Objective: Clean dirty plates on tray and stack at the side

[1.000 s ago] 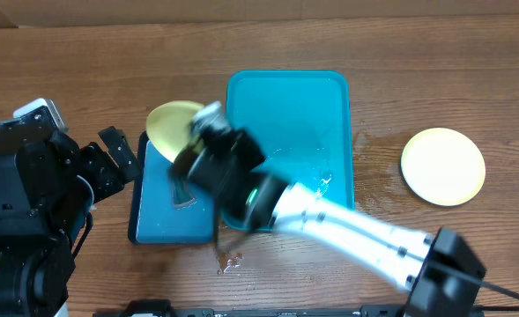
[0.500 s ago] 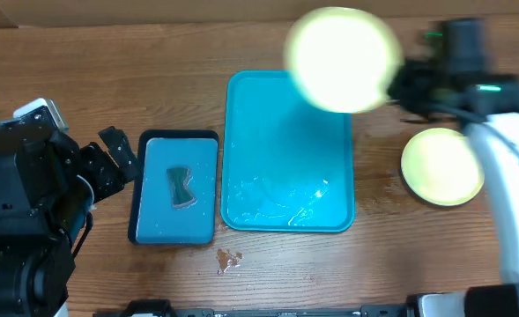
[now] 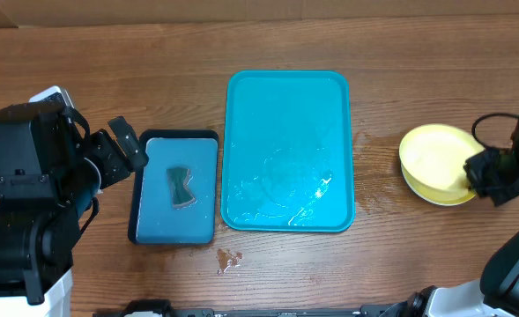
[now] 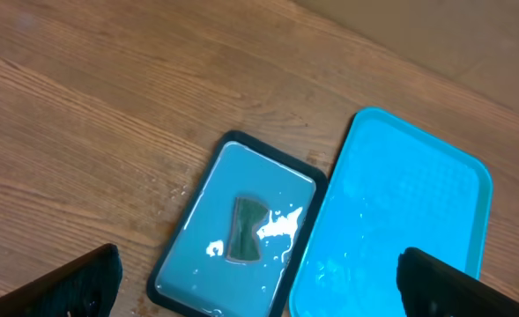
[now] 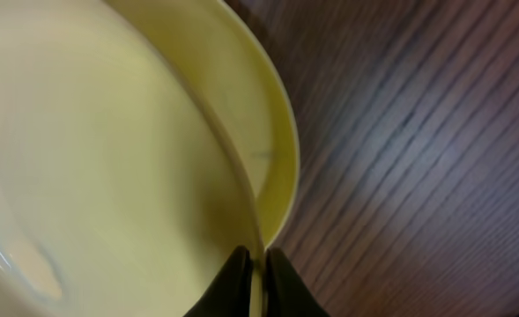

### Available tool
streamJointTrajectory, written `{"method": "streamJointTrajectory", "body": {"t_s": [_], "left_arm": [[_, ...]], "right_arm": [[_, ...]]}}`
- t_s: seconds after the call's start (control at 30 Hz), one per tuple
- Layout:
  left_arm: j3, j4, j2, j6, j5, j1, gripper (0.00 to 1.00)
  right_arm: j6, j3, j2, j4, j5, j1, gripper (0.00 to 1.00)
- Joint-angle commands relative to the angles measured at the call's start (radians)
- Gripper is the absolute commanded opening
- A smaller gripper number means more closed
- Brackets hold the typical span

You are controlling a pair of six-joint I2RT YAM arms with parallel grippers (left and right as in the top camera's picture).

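Overhead: the teal tray [image 3: 285, 132] lies mid-surface [image 3: 329, 35], with wet patches glinting in it. Well to its right two yellow-rimmed plates [image 3: 431, 163] sit stacked, the right end effector [image 3: 491, 174] at their right edge. The left end effector [image 3: 125, 148] hangs beside a small dark-rimmed tray [image 3: 153, 224] holding a dark pad [image 3: 181, 187].

Left wrist: its fingers [image 4: 87, 277] stand wide apart, holding nothing.

Right wrist: the fingers [image 5: 233, 282] pinch the upper plate [image 5: 92, 150] by its rim.
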Motion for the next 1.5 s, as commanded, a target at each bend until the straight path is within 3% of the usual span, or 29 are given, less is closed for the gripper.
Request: {"method": "streamJointTrajectory", "body": {"t_s": [0.0,0.2,0.27,0.33,0.47,0.5,0.53,0.8,0.93,1.1,1.3,1.47], "left_arm": [[0.018,-0.008,-0.002,0.006,0.011,0.004,1.00],[0.018,-0.027,-0.001,0.006,0.011,0.004,1.00],[0.018,-0.027,0.000,0.006,0.011,0.004,1.00],[0.018,-0.027,0.002,0.005,0.011,0.004,1.00],[0.018,-0.027,0.008,0.005,0.011,0.004,1.00],[0.018,-0.027,0.008,0.005,0.011,0.004,1.00],[0.018,-0.027,0.010,0.005,0.011,0.004,1.00],[0.018,-0.027,0.033,0.005,0.011,0.004,1.00],[0.018,-0.027,0.048,0.005,0.011,0.004,1.00],[0.018,-0.027,0.069,0.005,0.011,0.004,1.00],[0.018,-0.026,0.098,0.005,0.011,0.004,1.00],[0.018,-0.026,0.124,0.005,0.011,0.004,1.00]], "right_arm": [[-0.029,0.000,-0.013,0.020,-0.010,-0.022,0.22],[-0.274,0.113,-0.114,-0.021,-0.299,-0.001,0.42],[-0.368,0.156,-0.194,-0.048,-0.392,0.037,0.65],[-0.436,0.189,-0.292,-0.071,-0.473,0.097,0.75],[-0.455,0.208,-0.507,-0.076,-0.556,0.286,0.79],[-0.454,0.208,-0.550,-0.072,-0.561,0.338,0.85],[-0.446,0.208,-0.587,-0.064,-0.561,0.386,1.00],[-0.444,0.208,-0.760,-0.055,-0.560,0.673,1.00],[-0.444,0.208,-0.766,-0.099,-0.561,0.681,0.99],[-0.453,0.208,-0.775,-0.151,-0.385,0.677,1.00],[-0.612,0.119,-0.900,0.103,-0.282,0.676,1.00],[-0.654,-0.157,-1.116,0.378,-0.278,0.663,1.00]]}}
